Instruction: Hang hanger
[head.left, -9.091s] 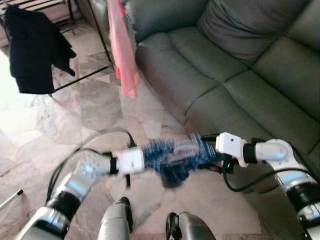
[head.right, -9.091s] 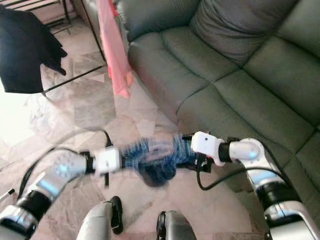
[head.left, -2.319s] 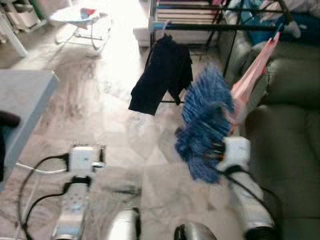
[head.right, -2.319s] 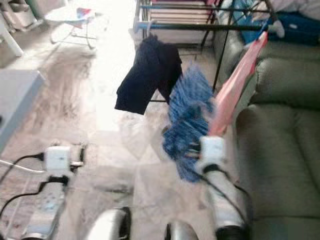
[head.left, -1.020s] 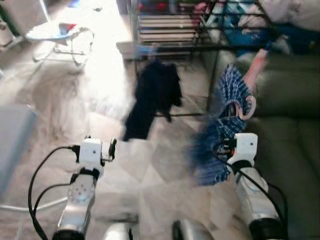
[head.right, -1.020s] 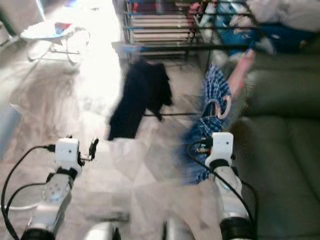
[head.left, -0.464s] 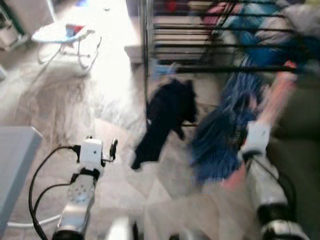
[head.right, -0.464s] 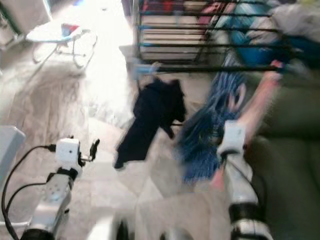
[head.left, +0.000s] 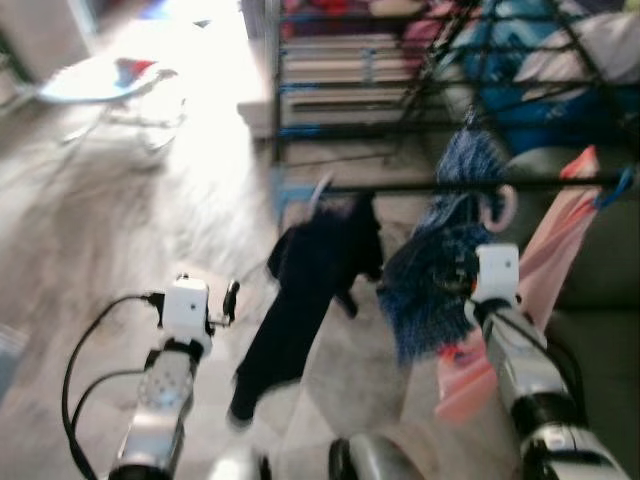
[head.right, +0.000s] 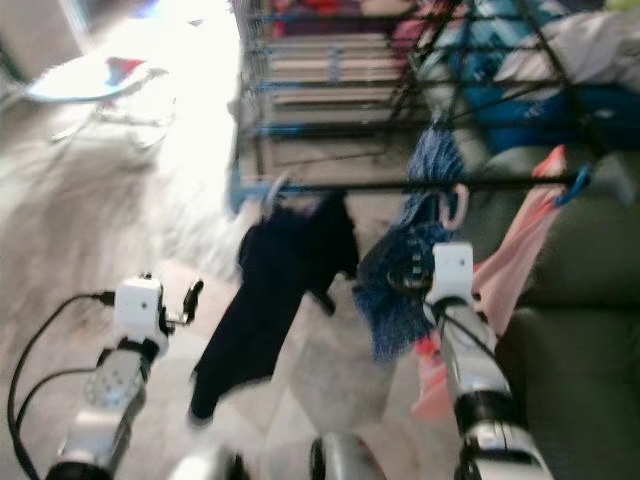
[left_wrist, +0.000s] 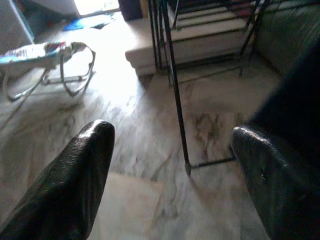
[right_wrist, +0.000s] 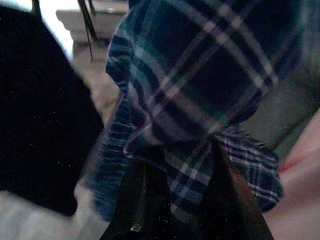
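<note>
Right gripper (head.right: 418, 283) is clamped on the blue plaid garment (head.right: 395, 270) with its pink hanger (head.right: 452, 205); the hook sits right at the black rack rail (head.right: 380, 185), between the black shirt (head.right: 275, 285) and the pink cloth (head.right: 505, 255). The load looks light, and the fabric is floppy and likely to swing. I'd grip the stiff hanger neck, not the cloth. Left gripper (left_wrist: 172, 165) is spread wide, empty, well above the floor.
</note>
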